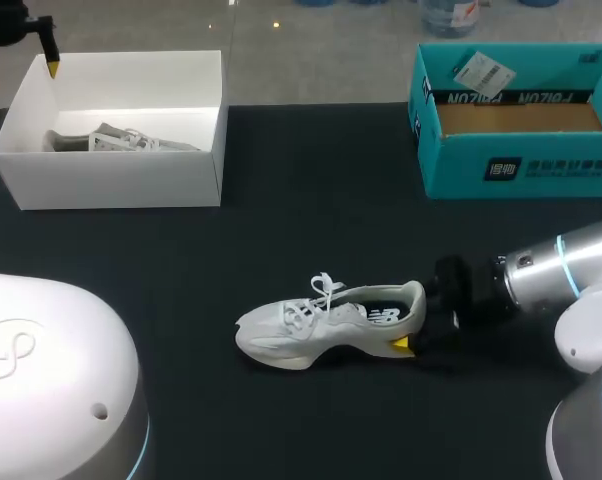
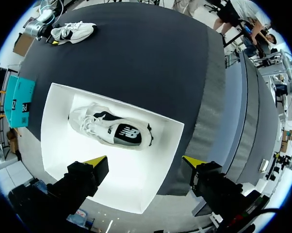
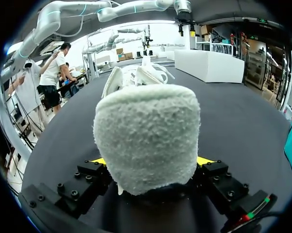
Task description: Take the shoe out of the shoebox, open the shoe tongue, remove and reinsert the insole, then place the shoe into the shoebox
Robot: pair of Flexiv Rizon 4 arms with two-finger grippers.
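Pinching heel of shoe (image 1: 326, 325) on table (image 1: 311, 220): right tool (image 3: 152, 161) | left tool (image 2: 145, 161) spread, above white shoebox (image 1: 111, 180)

White shoe (image 1: 321, 325) with black lining and logo; white shoebox (image 1: 111, 185); teal box (image 1: 521, 165), brown inside; black table (image 1: 311, 220).

Silver arms (image 1: 541, 262), black yellow-tipped tools (image 2: 146, 161)

Table (image 1: 311, 180) viewed from above; box (image 2: 136, 179) overlooked from left wrist; shoe (image 3: 146, 136), shared by all, framed close from right wrist.
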